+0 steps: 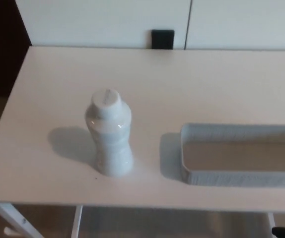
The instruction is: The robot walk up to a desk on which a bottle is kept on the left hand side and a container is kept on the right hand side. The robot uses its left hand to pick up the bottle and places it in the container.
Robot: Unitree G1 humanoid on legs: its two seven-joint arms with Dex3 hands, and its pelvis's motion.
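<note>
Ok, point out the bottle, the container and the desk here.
bottle [110,141], head view, on its ribbed body.
container [232,132], head view, on its far rim.
desk [192,84], head view, on bare top behind the container.

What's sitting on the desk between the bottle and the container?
Nothing: in the head view, only bare desk and shadow separate the bottle from the container.

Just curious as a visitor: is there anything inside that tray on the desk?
The container looks empty: only its bare floor shows. Its right end runs out of the picture, so that part cannot be seen.
</note>
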